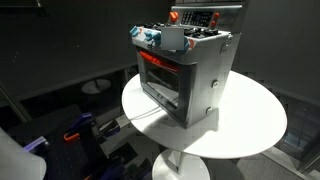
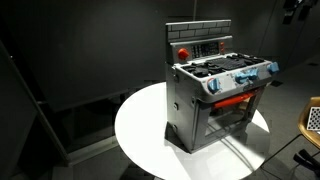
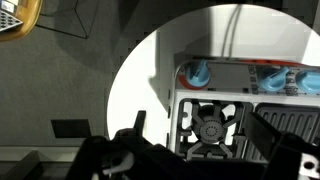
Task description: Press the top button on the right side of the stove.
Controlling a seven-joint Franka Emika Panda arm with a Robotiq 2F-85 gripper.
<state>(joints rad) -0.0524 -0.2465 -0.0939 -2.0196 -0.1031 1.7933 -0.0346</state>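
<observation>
Above the stove (image 3: pixel 240 95), which stood on the round white table (image 1: pixel 250 120), my claw (image 3: pixel 197 128) hung with its fingers spread wide, pinching nothing, a burner (image 3: pixel 213 120) showing between them. I judged the risk plain: the right-side buttons lay outside my wrist view, so I might strike a blue knob (image 3: pixel 200 72) instead, or shove the light box across the tabletop.

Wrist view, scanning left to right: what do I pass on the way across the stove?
Yellow object, bare white table, then the stove: one blue knob, then two more blue knobs near the right edge.
</observation>
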